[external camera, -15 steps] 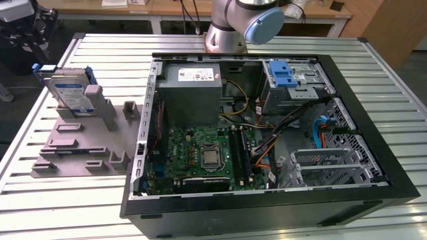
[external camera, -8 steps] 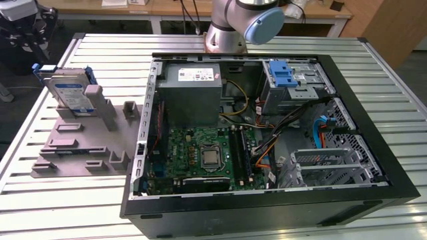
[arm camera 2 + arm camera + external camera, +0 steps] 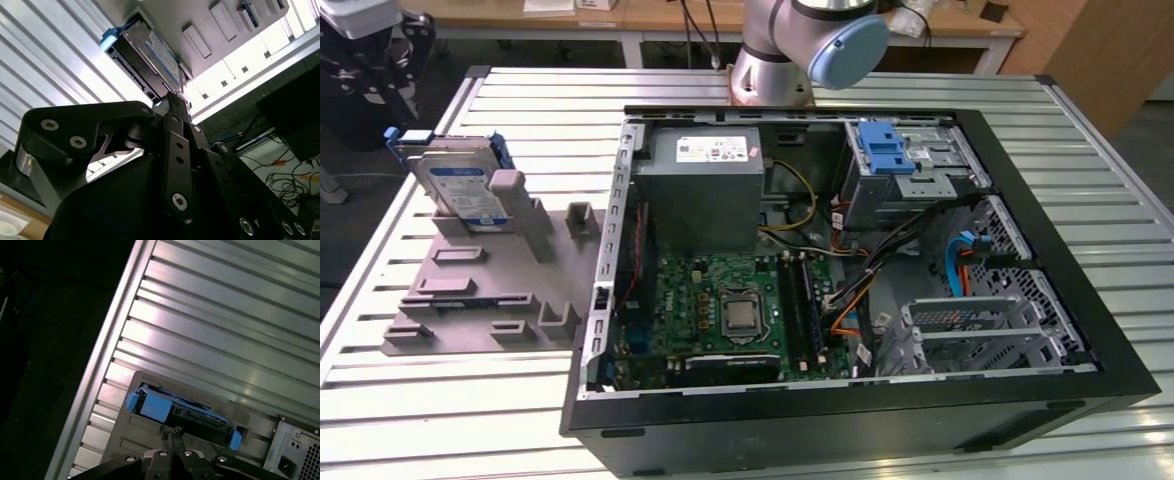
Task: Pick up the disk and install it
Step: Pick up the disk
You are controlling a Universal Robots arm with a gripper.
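Observation:
The disk stands on edge in a grey holder on the table, at the exterior view's left of the computer case. It is a silver drive with a white-and-blue label in a blue carrier frame. In both wrist views my gripper hangs above the disk, apart from it. Its two fingertips are pressed together with nothing between them, and they point at the disk's upper edge.
The open case holds a grey power-supply box, a green motherboard, a blue latch on a metal cage and silver drive cages. The arm's base stands behind the case. Ribbed metal tabletop surrounds the holder.

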